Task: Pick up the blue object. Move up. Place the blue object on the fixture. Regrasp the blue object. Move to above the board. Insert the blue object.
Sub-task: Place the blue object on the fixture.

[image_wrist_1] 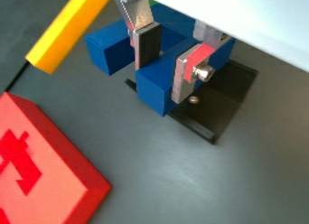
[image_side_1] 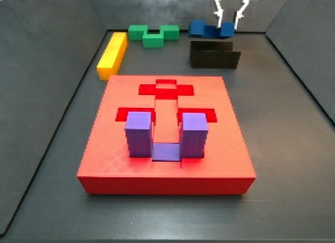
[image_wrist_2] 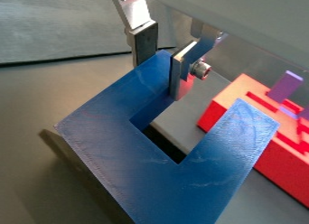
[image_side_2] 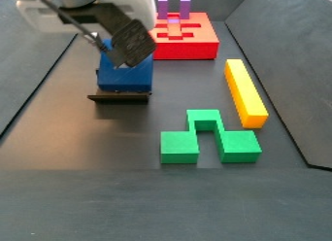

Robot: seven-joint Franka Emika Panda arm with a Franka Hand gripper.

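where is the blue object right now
The blue object is held above the fixture, with the pincer closed around one prong; in a side view the yellow bar and green block lie off to its side.

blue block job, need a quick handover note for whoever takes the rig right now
Gripper: above the fixture, fingers clamped on one prong of the blue block.

Blue block: held above the black fixture at the far end of the floor from the red board, seen there in both side views.

Red board: a purple block already stands in one recess; the cross-shaped recess is empty.

Done: blue block picked up and brought above the fixture.
Left: place it on the fixture, regrasp, lift, carry above the board, insert.

Nearby: yellow bar, green block.
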